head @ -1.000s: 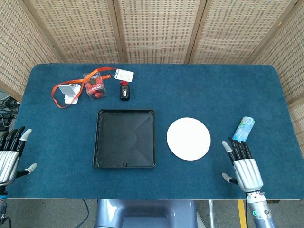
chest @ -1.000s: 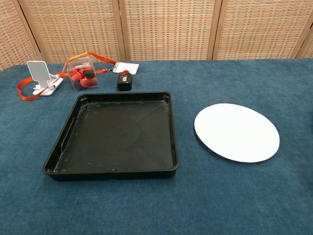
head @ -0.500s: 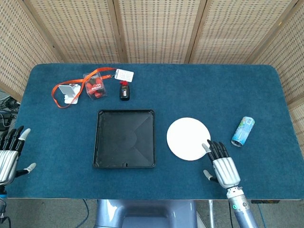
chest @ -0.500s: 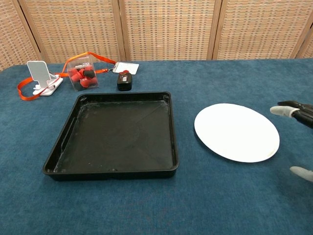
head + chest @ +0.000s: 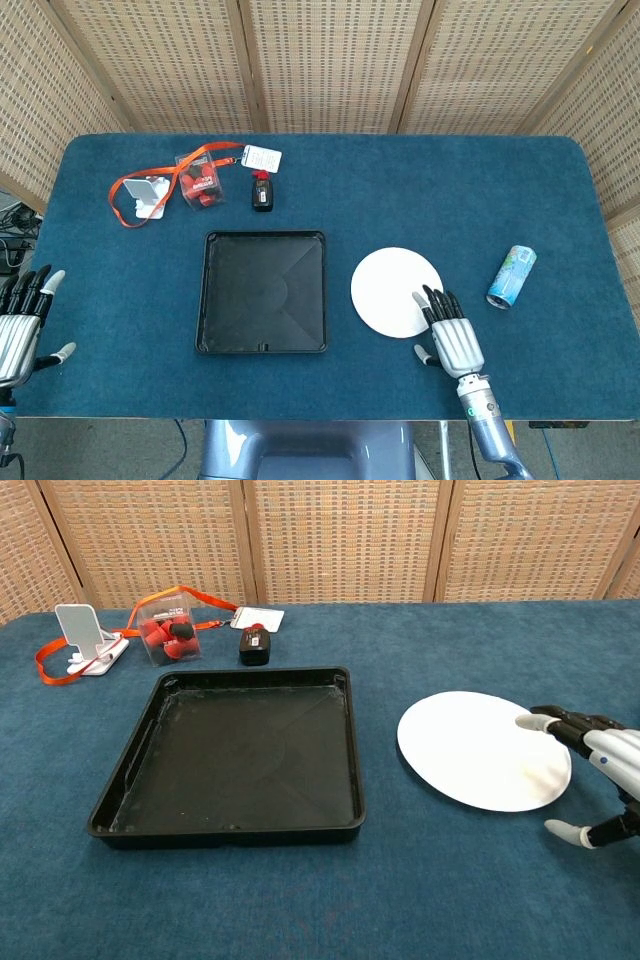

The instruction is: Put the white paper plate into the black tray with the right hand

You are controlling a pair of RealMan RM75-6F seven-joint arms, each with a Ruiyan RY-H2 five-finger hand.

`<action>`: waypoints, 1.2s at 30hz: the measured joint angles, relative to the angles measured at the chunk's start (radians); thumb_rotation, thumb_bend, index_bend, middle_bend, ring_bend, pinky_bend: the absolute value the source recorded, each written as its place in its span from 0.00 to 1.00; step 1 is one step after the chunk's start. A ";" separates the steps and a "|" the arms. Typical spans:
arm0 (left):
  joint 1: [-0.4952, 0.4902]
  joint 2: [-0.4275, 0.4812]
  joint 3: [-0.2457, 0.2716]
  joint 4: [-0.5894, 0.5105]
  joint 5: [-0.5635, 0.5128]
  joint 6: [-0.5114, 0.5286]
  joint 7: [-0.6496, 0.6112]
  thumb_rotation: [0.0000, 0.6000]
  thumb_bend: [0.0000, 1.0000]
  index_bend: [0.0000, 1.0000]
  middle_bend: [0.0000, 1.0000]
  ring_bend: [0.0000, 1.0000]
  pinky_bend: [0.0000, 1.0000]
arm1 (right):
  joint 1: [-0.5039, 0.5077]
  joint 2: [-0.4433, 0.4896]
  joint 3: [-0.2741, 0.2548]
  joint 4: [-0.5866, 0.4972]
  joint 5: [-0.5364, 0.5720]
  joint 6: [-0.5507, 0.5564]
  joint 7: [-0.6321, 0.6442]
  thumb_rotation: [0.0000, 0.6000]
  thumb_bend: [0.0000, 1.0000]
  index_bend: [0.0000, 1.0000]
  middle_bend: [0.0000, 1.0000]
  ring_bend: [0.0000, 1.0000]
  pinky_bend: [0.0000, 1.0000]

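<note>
A: The right hand [image 5: 447,330] is sliding in from beside the can [image 5: 511,277]; a second ago it was well off to the right, and now its fingertips are reaching over the plate's near right edge.

B: Is it holding anything yet?

A: No. The fingers are lying spread and nearly straight, with the thumb sticking out to the left. In the chest view the fingertips are hanging over the plate's rim, but I cannot tell whether they are touching it.

B: And the plate [image 5: 396,291] itself?

A: It is lying flat on the table [image 5: 420,190], just to the right of the tray [image 5: 264,292], apart from it. It has not shifted.

B: How is it going to handle?

A: I am guessing very light, thin and a bit floppy. Flat on the cloth, there is little to get under, so the rim on the right side is looking like the place: thumb beneath the lip, fingers on top. Squeezing hard could be creasing it, and it may be sliding on the fabric before it lifts.

B: The left hand [image 5: 19,322]?

A: It is hovering at the table's near left corner, fingers apart, holding nothing.
</note>
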 measured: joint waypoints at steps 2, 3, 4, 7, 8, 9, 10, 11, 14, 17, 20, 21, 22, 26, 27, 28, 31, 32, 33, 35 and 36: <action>-0.001 -0.002 0.000 0.002 -0.004 -0.003 0.002 1.00 0.00 0.00 0.00 0.00 0.00 | 0.004 -0.010 0.000 0.019 0.003 -0.003 0.008 1.00 0.46 0.10 0.00 0.00 0.01; -0.002 -0.003 0.000 0.003 -0.004 -0.004 0.003 1.00 0.00 0.00 0.00 0.00 0.00 | 0.006 -0.017 0.000 0.031 0.005 -0.004 0.014 1.00 0.46 0.10 0.00 0.00 0.01; -0.002 -0.004 -0.001 0.004 -0.006 -0.005 0.004 1.00 0.00 0.00 0.00 0.00 0.00 | 0.007 -0.022 0.000 0.040 0.006 -0.004 0.020 1.00 0.46 0.10 0.00 0.00 0.01; -0.004 -0.007 -0.001 0.007 -0.007 -0.007 0.005 1.00 0.00 0.00 0.00 0.00 0.00 | 0.012 -0.036 0.000 0.065 0.007 -0.003 0.035 1.00 0.47 0.10 0.00 0.00 0.01; -0.004 -0.007 -0.001 0.007 -0.008 -0.008 0.005 1.00 0.00 0.00 0.00 0.00 0.00 | 0.014 -0.040 0.000 0.071 0.007 -0.003 0.038 1.00 0.47 0.10 0.00 0.00 0.01; -0.004 -0.008 -0.001 0.008 -0.008 -0.009 0.005 1.00 0.00 0.00 0.00 0.00 0.00 | 0.015 -0.044 -0.001 0.079 0.007 -0.002 0.041 1.00 0.48 0.10 0.00 0.00 0.01; -0.005 -0.008 -0.001 0.009 -0.009 -0.011 0.006 1.00 0.00 0.00 0.00 0.00 0.00 | 0.017 -0.047 -0.001 0.084 0.007 -0.002 0.044 1.00 0.49 0.10 0.00 0.00 0.01; -0.006 -0.009 -0.001 0.010 -0.010 -0.013 0.006 1.00 0.00 0.00 0.00 0.00 0.00 | 0.019 -0.050 0.000 0.089 0.008 -0.004 0.046 1.00 0.50 0.11 0.00 0.00 0.01; -0.007 -0.012 0.000 0.013 -0.014 -0.017 0.007 1.00 0.00 0.00 0.00 0.00 0.00 | 0.024 -0.062 0.002 0.111 0.012 -0.006 0.057 1.00 0.52 0.11 0.00 0.00 0.01; -0.008 -0.013 -0.001 0.015 -0.015 -0.019 0.006 1.00 0.00 0.00 0.00 0.00 0.00 | 0.031 -0.073 0.005 0.128 0.015 -0.006 0.067 1.00 0.55 0.11 0.00 0.00 0.01; -0.009 -0.014 -0.001 0.015 -0.017 -0.021 0.007 1.00 0.00 0.00 0.00 0.00 0.00 | 0.035 -0.078 0.006 0.137 0.016 -0.006 0.072 1.00 0.56 0.11 0.00 0.00 0.01; -0.010 -0.014 -0.001 0.016 -0.018 -0.022 0.007 1.00 0.00 0.00 0.00 0.00 0.00 | 0.037 -0.079 0.007 0.140 0.018 -0.009 0.074 1.00 0.56 0.11 0.00 0.00 0.01; -0.010 -0.014 -0.001 0.016 -0.018 -0.021 0.007 1.00 0.00 0.00 0.00 0.00 0.00 | 0.039 -0.080 0.007 0.142 0.020 -0.011 0.075 1.00 0.56 0.11 0.00 0.00 0.01; -0.009 -0.013 -0.002 0.016 -0.020 -0.019 0.005 1.00 0.00 0.00 0.00 0.00 0.00 | 0.044 -0.087 0.008 0.153 0.029 -0.020 0.076 1.00 0.56 0.11 0.00 0.00 0.01; -0.009 -0.013 -0.002 0.016 -0.021 -0.019 0.005 1.00 0.00 0.00 0.00 0.00 0.00 | 0.045 -0.088 0.008 0.154 0.031 -0.021 0.077 1.00 0.56 0.11 0.00 0.00 0.01; -0.009 -0.013 -0.002 0.016 -0.021 -0.019 0.005 1.00 0.00 0.00 0.00 0.00 0.00 | 0.046 -0.089 0.009 0.155 0.032 -0.022 0.078 1.00 0.56 0.11 0.00 0.00 0.01; -0.009 -0.012 -0.002 0.016 -0.021 -0.019 0.005 1.00 0.00 0.00 0.00 0.00 0.00 | 0.048 -0.093 0.010 0.161 0.036 -0.026 0.081 1.00 0.56 0.12 0.00 0.00 0.01; -0.009 -0.012 -0.002 0.016 -0.021 -0.019 0.005 1.00 0.00 0.00 0.00 0.00 0.00 | 0.049 -0.095 0.011 0.163 0.038 -0.028 0.082 1.00 0.56 0.12 0.00 0.00 0.01; -0.009 -0.012 -0.001 0.016 -0.021 -0.019 0.005 1.00 0.00 0.00 0.00 0.00 0.00 | 0.051 -0.097 0.012 0.166 0.040 -0.029 0.084 1.00 0.56 0.13 0.00 0.00 0.01; -0.009 -0.012 -0.002 0.016 -0.021 -0.019 0.005 1.00 0.00 0.00 0.00 0.00 0.00 | 0.053 -0.101 0.014 0.171 0.042 -0.030 0.088 1.00 0.56 0.14 0.00 0.00 0.01; -0.010 -0.013 -0.002 0.016 -0.022 -0.020 0.005 1.00 0.00 0.00 0.00 0.00 0.00 | 0.055 -0.104 0.015 0.176 0.042 -0.030 0.090 1.00 0.56 0.14 0.00 0.00 0.01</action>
